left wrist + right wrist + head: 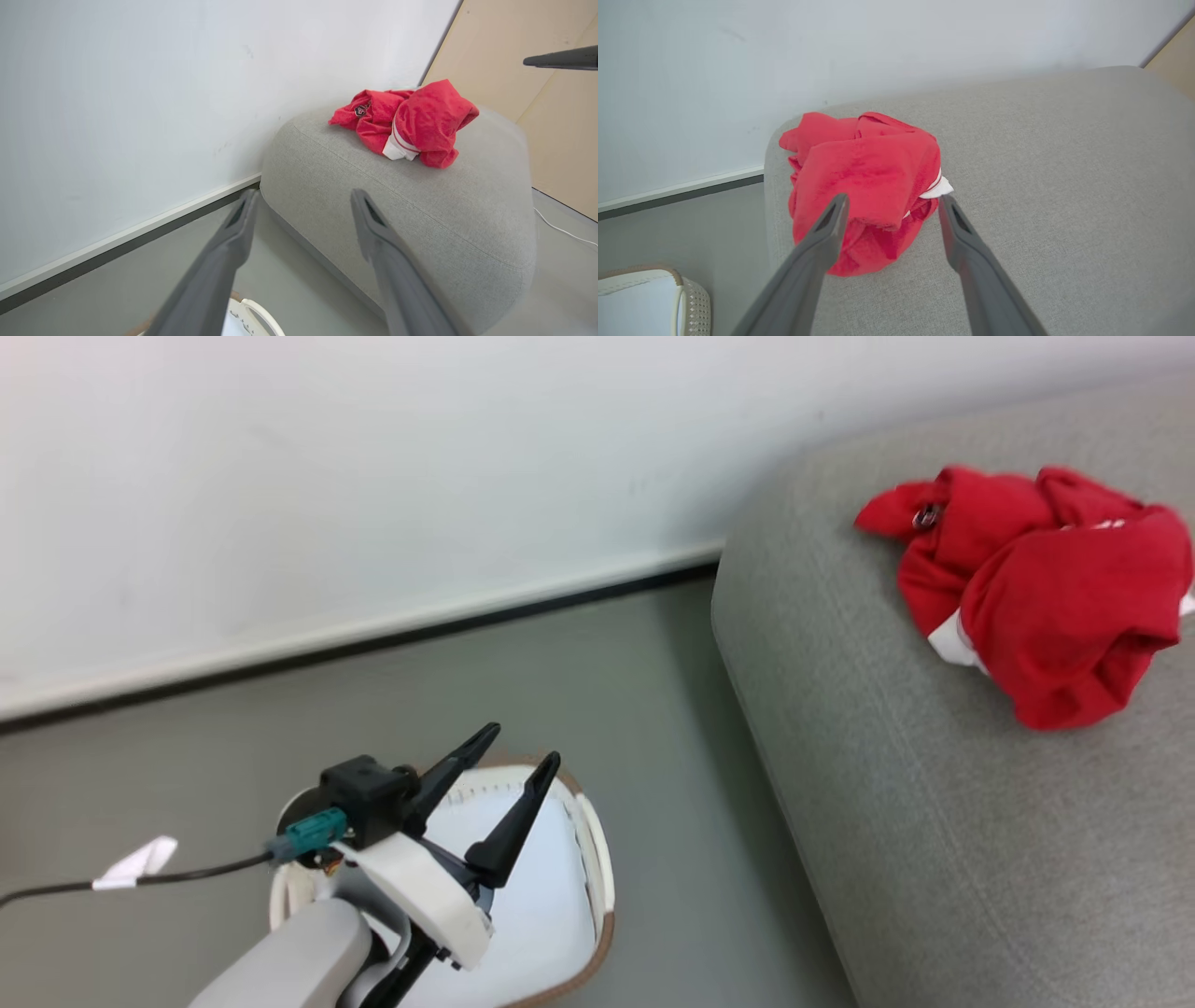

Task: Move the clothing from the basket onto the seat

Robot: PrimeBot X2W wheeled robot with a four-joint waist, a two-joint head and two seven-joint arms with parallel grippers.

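Red clothing (1046, 588) heaped on the seat (934, 859), both pincers spread apart.
In the head view the clothing lies at 2 o'clock, near the seat's rounded corner. The right pincer (893, 199) is drawn back from it, fingers apart and empty, likely so the bundle rests free. At 7 o'clock the left pincer (521, 745), also apart and empty, hovers over the basket (602, 868), probably ready for whatever lies there.

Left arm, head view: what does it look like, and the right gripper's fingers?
The left gripper has two tapered black fingers on a black block, a teal connector, a black cable with a white tape tag, a white wrist shell and pale grey forearm. The right gripper has dark grey fingers.
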